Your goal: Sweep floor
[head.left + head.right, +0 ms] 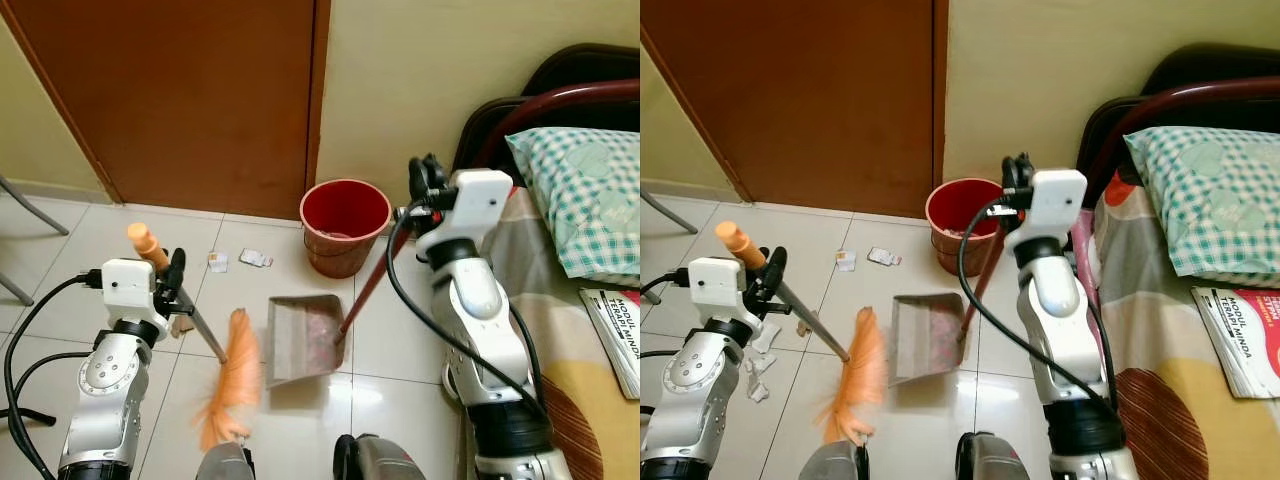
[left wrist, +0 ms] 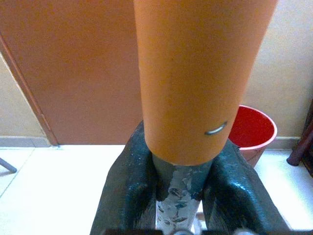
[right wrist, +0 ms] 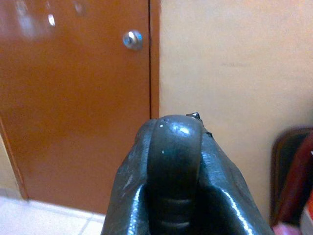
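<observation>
My left gripper [image 1: 172,280] is shut on the broom handle [image 1: 150,246], whose orange end fills much of the left wrist view [image 2: 200,78]. The orange bristles [image 1: 232,380] rest blurred on the tiles just left of the grey dustpan [image 1: 303,338]. My right gripper [image 1: 425,185] is shut on the dustpan's handle [image 1: 372,280], a dark red rod slanting down to the pan; its rounded tip [image 3: 173,147] sits between the fingers. Some debris lies inside the pan. Paper scraps [image 1: 255,258] lie on the floor near the red bucket [image 1: 344,225].
A brown door [image 1: 180,90] and cream wall stand behind the bucket. A bed with a checked pillow [image 1: 585,200] and a magazine [image 1: 615,335] is at my right. More crumpled scraps [image 1: 762,355] lie by my left arm. A chair leg [image 1: 30,205] is at far left.
</observation>
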Motion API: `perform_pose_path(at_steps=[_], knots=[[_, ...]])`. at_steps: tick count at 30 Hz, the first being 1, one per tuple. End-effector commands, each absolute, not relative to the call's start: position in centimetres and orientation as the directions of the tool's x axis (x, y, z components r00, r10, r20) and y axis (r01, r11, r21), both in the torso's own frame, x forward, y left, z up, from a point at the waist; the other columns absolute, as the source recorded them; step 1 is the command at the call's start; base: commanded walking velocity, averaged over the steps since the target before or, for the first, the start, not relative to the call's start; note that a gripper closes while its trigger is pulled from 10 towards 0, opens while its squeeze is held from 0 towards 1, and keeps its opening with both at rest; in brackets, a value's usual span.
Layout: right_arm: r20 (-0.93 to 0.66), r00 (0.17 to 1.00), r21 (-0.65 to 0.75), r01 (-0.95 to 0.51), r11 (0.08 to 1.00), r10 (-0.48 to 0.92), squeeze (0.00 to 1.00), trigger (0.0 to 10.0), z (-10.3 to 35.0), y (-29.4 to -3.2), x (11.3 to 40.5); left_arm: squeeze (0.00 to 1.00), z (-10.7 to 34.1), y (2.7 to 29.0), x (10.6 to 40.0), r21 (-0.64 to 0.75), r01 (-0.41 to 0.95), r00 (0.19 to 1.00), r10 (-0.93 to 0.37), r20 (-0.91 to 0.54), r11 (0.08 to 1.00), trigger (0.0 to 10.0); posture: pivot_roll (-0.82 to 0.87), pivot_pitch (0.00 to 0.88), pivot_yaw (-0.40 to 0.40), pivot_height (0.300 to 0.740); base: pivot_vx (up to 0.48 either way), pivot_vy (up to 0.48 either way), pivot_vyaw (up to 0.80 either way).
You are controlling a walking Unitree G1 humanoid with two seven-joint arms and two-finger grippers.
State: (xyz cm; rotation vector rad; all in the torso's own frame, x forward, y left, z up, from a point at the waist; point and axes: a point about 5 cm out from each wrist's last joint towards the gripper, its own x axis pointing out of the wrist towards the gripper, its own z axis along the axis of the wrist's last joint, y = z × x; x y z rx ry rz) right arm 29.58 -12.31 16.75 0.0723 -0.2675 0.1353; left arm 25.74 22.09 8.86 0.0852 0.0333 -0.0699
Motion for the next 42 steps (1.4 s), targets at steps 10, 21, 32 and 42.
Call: perform_pose_path(at_steps=[10,21,32,42], knots=[[0.132,0.991,0.000,0.000,1.000,0.000,0.00,10.0,13.2,-15.7,28.7,0.00,9.0,21.2,25.2,0.095,0.095,0.993,-0.089,-0.074,0.991,10.0,0.04,0.152,-0.003,0.740,0.000,0.000,0.00],[0.164,0.986,-0.001,0.016,1.000,-0.016,0.00,10.0,14.3,-16.0,29.3,0.00,9.6,20.7,25.2,0.088,0.099,0.993,-0.092,-0.072,0.991,10.0,0.04,0.173,-0.004,0.740,-0.027,0.000,0.00],[0.169,0.985,0.012,0.024,1.000,-0.025,0.00,10.0,14.6,-16.2,29.6,0.00,9.7,20.7,25.4,0.085,0.093,0.994,-0.087,-0.070,0.992,10.0,0.03,0.176,-0.010,0.740,-0.343,0.000,0.00],[0.177,0.984,0.012,0.021,1.000,-0.023,0.00,10.0,15.0,-16.3,29.8,0.00,9.7,20.6,25.7,0.082,0.087,0.994,-0.081,-0.068,0.993,10.0,0.02,0.173,-0.017,0.740,-0.337,0.000,0.00]])
